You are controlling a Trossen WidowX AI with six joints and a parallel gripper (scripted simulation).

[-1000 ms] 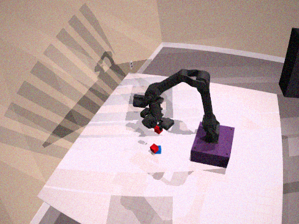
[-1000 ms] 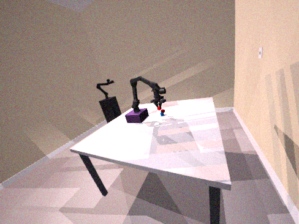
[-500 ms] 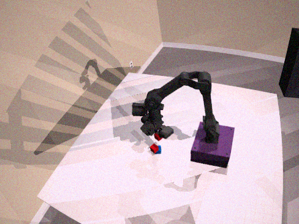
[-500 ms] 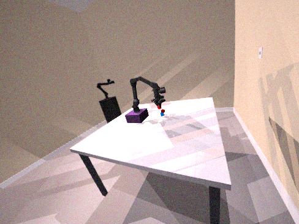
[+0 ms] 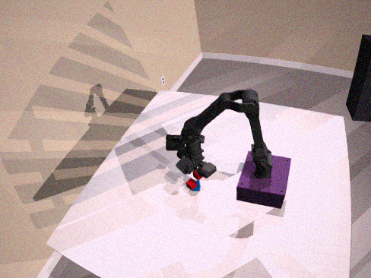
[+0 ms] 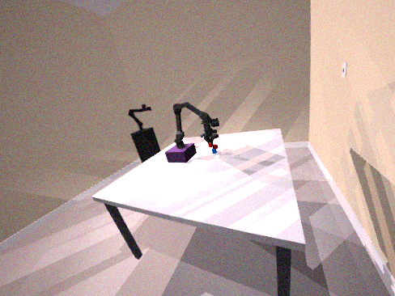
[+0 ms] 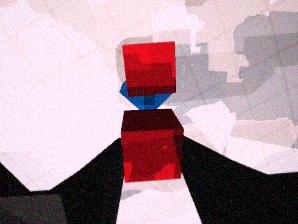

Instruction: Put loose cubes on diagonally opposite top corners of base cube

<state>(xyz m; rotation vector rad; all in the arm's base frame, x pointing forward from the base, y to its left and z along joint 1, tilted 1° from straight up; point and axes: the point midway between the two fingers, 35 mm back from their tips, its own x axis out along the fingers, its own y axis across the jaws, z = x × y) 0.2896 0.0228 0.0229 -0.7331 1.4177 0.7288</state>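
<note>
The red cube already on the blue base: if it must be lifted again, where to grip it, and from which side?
Grip the placed red cube on two opposite flat side faces, coming from above. It overhangs a corner of the blue base cube, so its sides are probably free. The end effector holds the other red cube.
</note>
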